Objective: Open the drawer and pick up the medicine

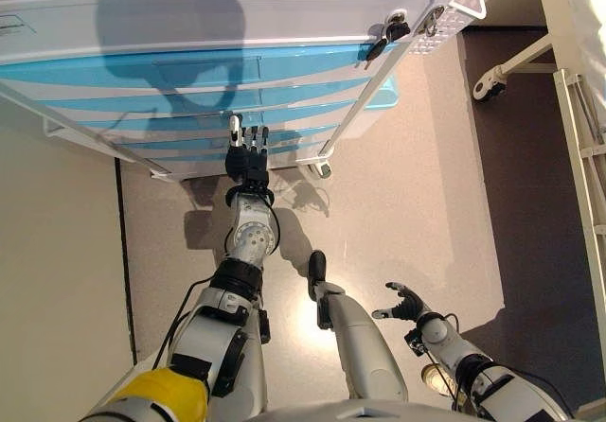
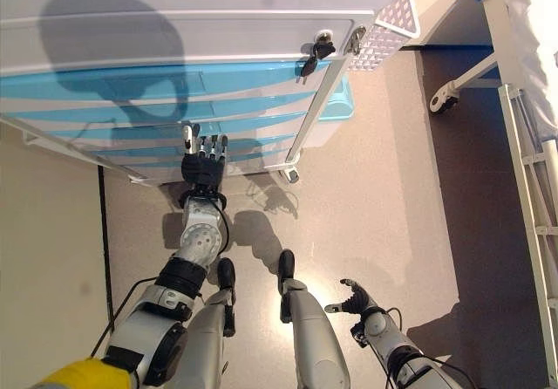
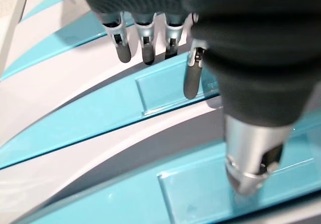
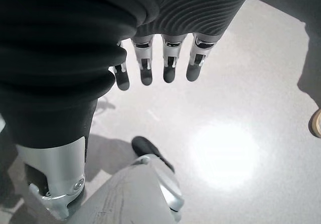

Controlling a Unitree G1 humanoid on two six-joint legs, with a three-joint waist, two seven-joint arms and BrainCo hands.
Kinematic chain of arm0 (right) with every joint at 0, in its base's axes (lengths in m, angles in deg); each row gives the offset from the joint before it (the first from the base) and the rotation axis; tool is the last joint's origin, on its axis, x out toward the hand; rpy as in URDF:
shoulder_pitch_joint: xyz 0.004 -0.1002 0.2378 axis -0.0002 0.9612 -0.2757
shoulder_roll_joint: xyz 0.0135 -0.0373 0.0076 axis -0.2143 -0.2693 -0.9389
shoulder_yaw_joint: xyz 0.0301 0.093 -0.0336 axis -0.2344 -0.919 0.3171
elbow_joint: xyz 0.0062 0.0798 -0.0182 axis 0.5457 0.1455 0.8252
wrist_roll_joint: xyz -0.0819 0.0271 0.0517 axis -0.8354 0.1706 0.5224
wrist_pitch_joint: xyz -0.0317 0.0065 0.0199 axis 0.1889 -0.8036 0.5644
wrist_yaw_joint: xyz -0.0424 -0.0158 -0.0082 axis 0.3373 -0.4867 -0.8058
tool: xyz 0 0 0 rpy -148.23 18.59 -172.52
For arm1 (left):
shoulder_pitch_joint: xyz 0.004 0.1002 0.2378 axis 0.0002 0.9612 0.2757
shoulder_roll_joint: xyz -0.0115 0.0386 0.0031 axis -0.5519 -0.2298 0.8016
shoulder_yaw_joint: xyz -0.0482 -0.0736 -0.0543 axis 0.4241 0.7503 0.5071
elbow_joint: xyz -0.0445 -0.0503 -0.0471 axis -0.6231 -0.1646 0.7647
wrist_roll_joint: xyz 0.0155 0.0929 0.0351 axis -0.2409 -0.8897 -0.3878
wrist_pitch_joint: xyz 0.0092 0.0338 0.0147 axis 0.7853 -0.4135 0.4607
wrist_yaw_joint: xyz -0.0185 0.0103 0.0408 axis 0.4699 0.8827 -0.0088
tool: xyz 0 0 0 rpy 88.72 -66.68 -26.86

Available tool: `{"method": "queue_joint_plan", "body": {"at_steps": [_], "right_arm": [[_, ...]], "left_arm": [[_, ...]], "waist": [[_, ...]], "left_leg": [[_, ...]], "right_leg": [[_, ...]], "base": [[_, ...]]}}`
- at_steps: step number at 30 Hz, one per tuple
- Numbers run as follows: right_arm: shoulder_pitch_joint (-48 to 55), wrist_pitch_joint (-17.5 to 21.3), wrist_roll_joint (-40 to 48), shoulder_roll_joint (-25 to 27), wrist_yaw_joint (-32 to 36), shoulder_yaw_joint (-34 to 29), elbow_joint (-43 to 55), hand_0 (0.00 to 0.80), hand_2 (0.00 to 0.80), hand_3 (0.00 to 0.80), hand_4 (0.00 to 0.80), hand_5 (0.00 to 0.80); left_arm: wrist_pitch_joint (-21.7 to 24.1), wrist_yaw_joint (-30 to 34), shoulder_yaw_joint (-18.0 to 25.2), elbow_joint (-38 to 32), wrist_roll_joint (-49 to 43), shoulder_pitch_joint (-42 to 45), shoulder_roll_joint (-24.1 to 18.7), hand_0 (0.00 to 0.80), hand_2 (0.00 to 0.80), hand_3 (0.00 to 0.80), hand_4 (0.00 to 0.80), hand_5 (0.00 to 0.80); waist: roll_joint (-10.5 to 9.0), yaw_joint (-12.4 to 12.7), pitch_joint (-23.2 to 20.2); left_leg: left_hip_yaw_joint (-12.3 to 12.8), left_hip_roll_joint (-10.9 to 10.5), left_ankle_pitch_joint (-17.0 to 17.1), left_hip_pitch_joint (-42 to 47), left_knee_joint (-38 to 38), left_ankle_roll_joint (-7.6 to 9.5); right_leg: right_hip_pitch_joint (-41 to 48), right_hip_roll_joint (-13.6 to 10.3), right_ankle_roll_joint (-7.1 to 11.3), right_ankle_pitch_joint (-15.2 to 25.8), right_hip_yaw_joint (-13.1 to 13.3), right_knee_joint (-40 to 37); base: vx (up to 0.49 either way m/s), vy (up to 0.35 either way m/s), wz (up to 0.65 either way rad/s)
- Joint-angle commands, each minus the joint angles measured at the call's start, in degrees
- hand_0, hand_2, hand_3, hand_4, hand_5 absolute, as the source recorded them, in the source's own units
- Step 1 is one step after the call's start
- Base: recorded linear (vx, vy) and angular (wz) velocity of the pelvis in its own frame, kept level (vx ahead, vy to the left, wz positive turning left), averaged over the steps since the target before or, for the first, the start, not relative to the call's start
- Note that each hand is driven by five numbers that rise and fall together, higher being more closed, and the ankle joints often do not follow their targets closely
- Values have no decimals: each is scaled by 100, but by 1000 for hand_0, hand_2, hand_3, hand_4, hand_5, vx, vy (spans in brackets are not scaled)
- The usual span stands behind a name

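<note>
A white cabinet [image 1: 237, 15] with several blue drawer fronts [image 1: 189, 72] stands before me, all of them shut. No medicine shows in any view. My left hand [image 1: 246, 162] reaches out to the lower drawers with straight fingers and holds nothing. In the left wrist view its fingertips [image 3: 145, 53] are close over a blue drawer front [image 3: 100, 113], by a rectangular panel on it; whether they touch it I cannot tell. My right hand [image 1: 405, 302] hangs low at my right side over the floor, fingers relaxed and empty, as its wrist view [image 4: 155, 68] shows.
A bunch of keys [image 1: 386, 34] hangs from the lock at the cabinet's top right corner. A cabinet caster [image 1: 322, 167] stands right of my left hand. A bed frame with a caster [image 1: 492, 83] stands at the right, a pale wall [image 1: 47, 252] at the left.
</note>
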Motion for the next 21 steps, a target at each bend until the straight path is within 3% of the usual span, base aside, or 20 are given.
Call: {"method": "queue_joint_plan", "body": {"at_steps": [1,21], "right_arm": [[28,-43,0,168,-108,194,95,0,0,0,0,0],[63,-40,-35,153,-172,121,123,0,0,0,0,0]], "left_arm": [[38,172,-43,-234,-174,-259,193,0,0,0,0,0],[-90,173,273,315,-187,198,98,0,0,0,0,0]], "waist": [[209,-39,21],[146,40,159]], "left_leg": [[-312,-185,-51,-101,-64,87],[-313,-176,-40,-61,-59,82]], "right_leg": [[51,126,240,226,-132,60],[86,105,241,269,-134,49]], "base": [[0,0,0],[0,0,0]]}}
